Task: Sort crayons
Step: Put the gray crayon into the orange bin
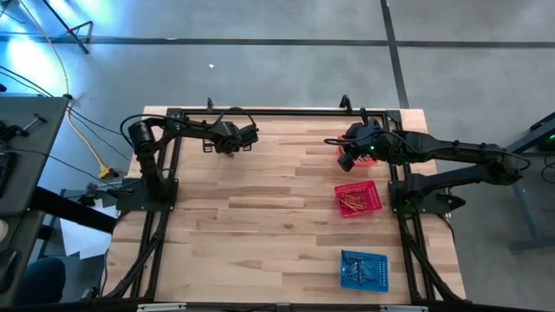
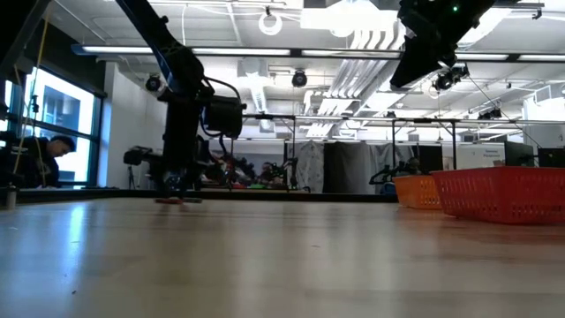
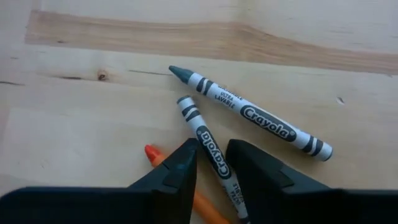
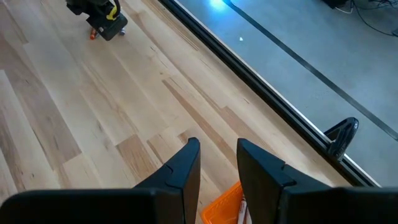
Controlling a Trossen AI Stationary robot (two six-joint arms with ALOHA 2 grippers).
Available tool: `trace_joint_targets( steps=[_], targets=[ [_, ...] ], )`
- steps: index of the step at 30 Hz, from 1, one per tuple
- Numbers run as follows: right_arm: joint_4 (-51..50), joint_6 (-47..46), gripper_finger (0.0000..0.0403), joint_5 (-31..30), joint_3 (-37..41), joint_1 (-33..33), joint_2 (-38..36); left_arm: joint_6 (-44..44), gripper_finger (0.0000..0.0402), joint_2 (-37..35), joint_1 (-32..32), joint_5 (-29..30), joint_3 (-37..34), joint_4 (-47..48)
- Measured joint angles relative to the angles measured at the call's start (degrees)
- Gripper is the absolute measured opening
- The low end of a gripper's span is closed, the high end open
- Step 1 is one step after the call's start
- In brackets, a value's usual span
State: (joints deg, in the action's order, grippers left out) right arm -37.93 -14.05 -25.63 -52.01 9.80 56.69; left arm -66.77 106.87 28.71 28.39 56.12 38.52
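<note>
My left gripper (image 3: 211, 163) is low over the table's far left part (image 1: 230, 149), open, pointing down. Its fingers stand on either side of a grey crayon (image 3: 208, 142) that lies flat on the wood, and I cannot see them touch it. A second grey crayon (image 3: 249, 114) lies beside it. An orange crayon (image 3: 154, 155) lies partly under the fingers. My right gripper (image 4: 217, 163) is open and empty, high above the orange basket (image 4: 227, 208) at the far right (image 1: 347, 160).
A red basket (image 1: 358, 198) with several crayons in it stands at the right. A blue basket (image 1: 364, 269) stands near the front right. The orange basket (image 2: 417, 192) is at the far right, mostly under my right arm. Bare wood lies between the arms.
</note>
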Motion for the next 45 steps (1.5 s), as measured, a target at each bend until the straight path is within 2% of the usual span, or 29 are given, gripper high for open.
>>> trace_joint_targets(
  steps=[9, 14, 18, 25, 30, 35, 39, 45],
  targets=[
    [0.0, 0.0, 0.0098, 0.0, 0.0, 0.0, 0.0, 0.9, 0.0007, 0.0, -1.1, 0.3, -0.1, 0.3],
    [0.0, 0.0, 0.0098, 0.0, 0.0, 0.0, 0.0, 0.7, 0.0006, 0.1, -2.6, 0.4, -0.1, 0.7],
    [0.0, 0.0, 0.0098, 0.1, 0.0, 0.0, 0.0, -0.5, 0.0003, -0.6, -4.5, 2.6, -0.2, 1.1],
    [0.0, 0.0, 0.0098, 0.1, 0.0, 0.0, 0.0, 1.3, 0.0003, -5.6, -7.3, 1.5, -0.1, 1.7],
    [4.5, 6.6, 0.0099, -0.8, 0.0, 0.1, 0.0, 6.1, 0.0003, -10.4, -10.7, 4.4, 1.4, 1.5],
    [9.2, 6.1, 0.0098, -0.8, 0.0, 0.1, 0.0, 16.4, 0.0003, -15.5, -16.3, 6.4, 2.2, -7.3],
    [14.6, 6.2, 0.0098, -0.3, 0.0, 0.1, 0.0, 30.6, 0.0003, -17.9, -21.8, 6.7, 2.4, -22.0],
    [15.7, 6.2, 0.0098, 2.2, 0.0, 0.1, 0.0, 48.5, 0.0003, -17.6, -28.4, 6.1, 2.5, -43.2]
  ],
)
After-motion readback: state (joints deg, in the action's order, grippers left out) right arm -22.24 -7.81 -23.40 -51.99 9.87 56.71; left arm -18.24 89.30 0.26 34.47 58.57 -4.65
